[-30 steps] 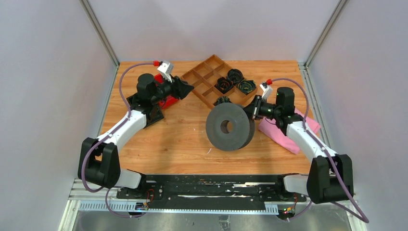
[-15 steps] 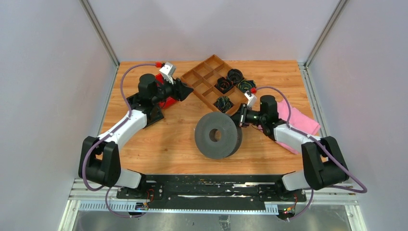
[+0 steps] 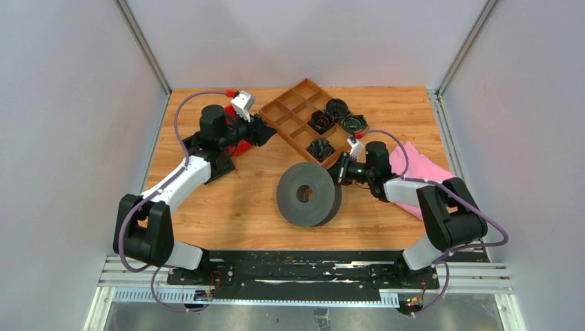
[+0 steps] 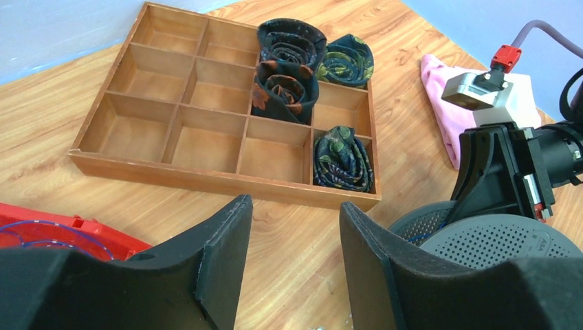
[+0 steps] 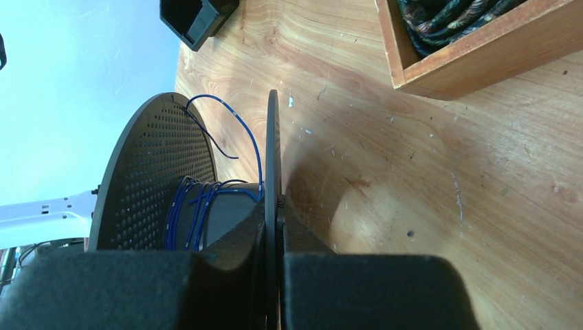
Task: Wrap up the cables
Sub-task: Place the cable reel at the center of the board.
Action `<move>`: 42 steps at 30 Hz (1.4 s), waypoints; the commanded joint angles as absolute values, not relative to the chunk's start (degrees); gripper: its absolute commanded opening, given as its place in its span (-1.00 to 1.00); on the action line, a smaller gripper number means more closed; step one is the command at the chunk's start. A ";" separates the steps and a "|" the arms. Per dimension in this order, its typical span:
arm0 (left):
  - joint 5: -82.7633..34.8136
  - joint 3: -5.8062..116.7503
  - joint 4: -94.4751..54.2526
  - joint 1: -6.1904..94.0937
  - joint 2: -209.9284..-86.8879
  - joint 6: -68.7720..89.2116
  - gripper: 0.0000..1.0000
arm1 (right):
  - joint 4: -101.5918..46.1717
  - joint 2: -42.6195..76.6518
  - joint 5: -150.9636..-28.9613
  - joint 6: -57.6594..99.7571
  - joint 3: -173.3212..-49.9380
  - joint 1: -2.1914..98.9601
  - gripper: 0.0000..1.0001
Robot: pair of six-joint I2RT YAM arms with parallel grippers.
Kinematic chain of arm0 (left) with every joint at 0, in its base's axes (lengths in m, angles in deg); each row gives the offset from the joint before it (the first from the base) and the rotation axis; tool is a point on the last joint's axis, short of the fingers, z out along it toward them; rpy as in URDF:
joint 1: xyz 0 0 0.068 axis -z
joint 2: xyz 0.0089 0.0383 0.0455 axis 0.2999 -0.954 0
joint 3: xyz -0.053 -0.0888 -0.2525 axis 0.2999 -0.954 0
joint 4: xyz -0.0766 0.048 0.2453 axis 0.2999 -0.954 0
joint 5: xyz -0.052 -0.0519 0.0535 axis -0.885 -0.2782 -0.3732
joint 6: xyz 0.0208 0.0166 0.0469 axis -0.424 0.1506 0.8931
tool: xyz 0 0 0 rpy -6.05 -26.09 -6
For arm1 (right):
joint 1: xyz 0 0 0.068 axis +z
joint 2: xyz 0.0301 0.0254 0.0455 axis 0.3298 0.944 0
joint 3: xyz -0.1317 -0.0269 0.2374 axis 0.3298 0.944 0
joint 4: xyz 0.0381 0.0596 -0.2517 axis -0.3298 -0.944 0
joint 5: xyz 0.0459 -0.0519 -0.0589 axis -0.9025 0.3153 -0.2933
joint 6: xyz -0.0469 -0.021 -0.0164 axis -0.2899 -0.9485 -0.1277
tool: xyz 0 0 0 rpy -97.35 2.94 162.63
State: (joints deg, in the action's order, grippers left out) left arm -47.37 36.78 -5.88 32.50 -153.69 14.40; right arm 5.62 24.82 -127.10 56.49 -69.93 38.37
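A wide dark grey spool (image 3: 307, 195) is mid-table with its hole facing up. A thin blue cable (image 5: 189, 213) is wound loosely round its hub, with one loop (image 5: 240, 130) sticking up between the flanges. My right gripper (image 5: 277, 213) is shut on the spool's thin flange (image 5: 273, 151); from above the right gripper (image 3: 339, 172) sits at the spool's right side. My left gripper (image 4: 294, 205) hangs open over bare wood with nothing between its fingers, facing the wooden tray (image 4: 206, 180). In the top view the left gripper (image 3: 265, 129) is just left of that tray.
Several dark coiled bundles (image 4: 342, 158) with green and orange tints lie in the compartments of the tray (image 3: 290, 110). A pink cloth (image 3: 421, 172) lies under the right arm. A red object (image 3: 238, 146) and a black block (image 3: 219, 165) sit below the left arm.
The right arm has drawn the spool leftward and nearer the front edge, uncovering the tray's nearest compartment. The left arm has barely shifted.
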 commanded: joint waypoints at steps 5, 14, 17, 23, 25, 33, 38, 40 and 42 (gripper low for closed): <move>-47.51 37.53 -5.87 32.22 -153.82 14.49 0.10 | 7.28 27.24 -127.59 57.71 -71.99 39.34 -0.88; -47.88 37.17 -5.94 32.21 -153.08 13.98 0.10 | 0.64 28.62 -128.52 54.67 -74.97 37.43 -0.45; -48.04 37.18 -5.87 32.22 -152.99 13.72 0.10 | -0.32 29.35 -128.93 53.79 -75.50 36.66 -0.43; -48.23 36.76 -5.87 32.18 -152.59 13.45 0.11 | -1.38 30.35 -129.27 51.93 -75.65 34.92 -0.41; -48.31 36.66 -5.87 32.22 -152.47 13.32 0.10 | -1.90 30.64 -129.33 51.12 -75.79 34.31 -0.41; -48.67 36.40 -5.87 32.22 -152.38 13.10 0.11 | -8.50 32.69 -129.53 46.58 -78.16 32.79 -0.34; -48.65 36.21 -5.87 32.20 -152.10 13.32 0.11 | -10.56 33.12 -129.30 44.45 -78.66 31.74 -0.32; -48.75 36.21 -5.89 32.22 -152.10 13.20 0.11 | -11.57 33.34 -129.02 43.48 -78.88 31.38 -0.31; -48.80 36.27 -5.87 32.22 -152.10 13.08 0.11 | -12.45 33.44 -128.63 42.67 -79.03 31.16 -0.31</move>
